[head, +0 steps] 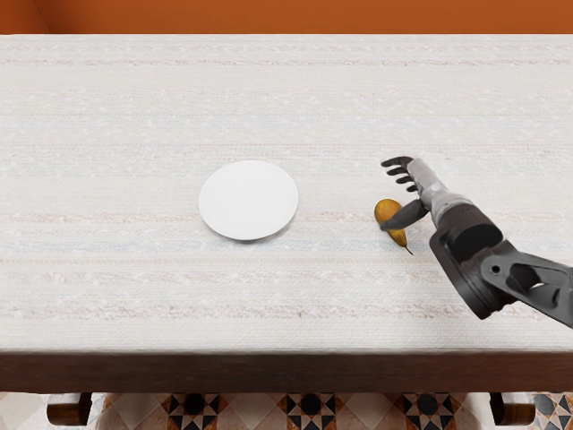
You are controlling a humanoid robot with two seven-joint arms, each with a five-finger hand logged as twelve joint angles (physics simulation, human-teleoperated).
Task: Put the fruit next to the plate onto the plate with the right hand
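We see a pale, faintly striped worktop (125,116) from above at a slant. A round white plate (248,200) sits near its middle with nothing on it. At three o'clock from the plate, well apart from it, a yellow-brown pear (387,211) lies on its side on the worktop, its thick end toward the plate and its narrow stem end pointing to about five o'clock.

The right robot hand (419,186) is at the pear, its dark arm reaching in from the picture's right edge at about four o'clock. The hand sits at roughly one o'clock from the fruit. Its four fingers (398,166) are stretched out and spread, pointing toward nine o'clock, and they are not wrapped around anything. The thumb (405,215) crosses over the middle of the pear; we cannot tell whether it presses on the fruit or only passes in front of it. We read the robot hand as open, and the pear as lying beside the plate, not on it.
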